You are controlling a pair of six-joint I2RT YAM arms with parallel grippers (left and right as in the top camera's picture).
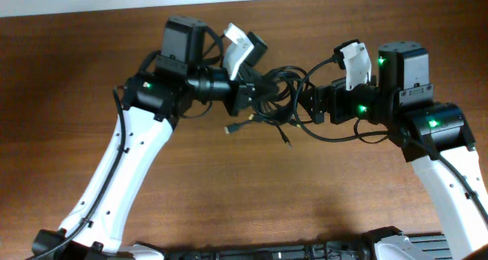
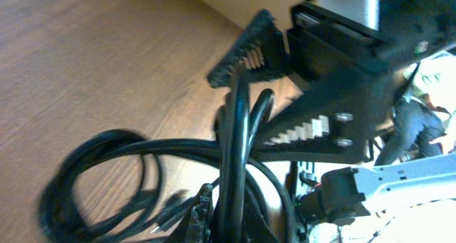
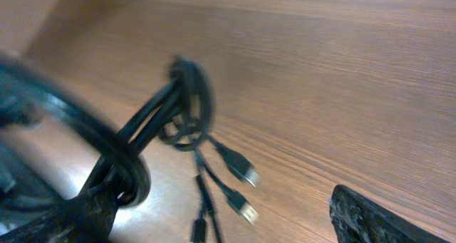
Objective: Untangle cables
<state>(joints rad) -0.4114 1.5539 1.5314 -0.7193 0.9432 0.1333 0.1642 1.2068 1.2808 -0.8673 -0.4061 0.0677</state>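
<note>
Up at twelve o'clock, the left gripper (image 1: 255, 96) clamps the cables (image 1: 278, 88), anchoring the tangle. The right gripper (image 1: 309, 104) gapes wide, gripping nothing.

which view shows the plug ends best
Right wrist: two plugs show close up, metal tips clear, below the looped cables. Overhead shows them only as tiny specks. Left wrist shows cable loops but no clear plug.
</note>
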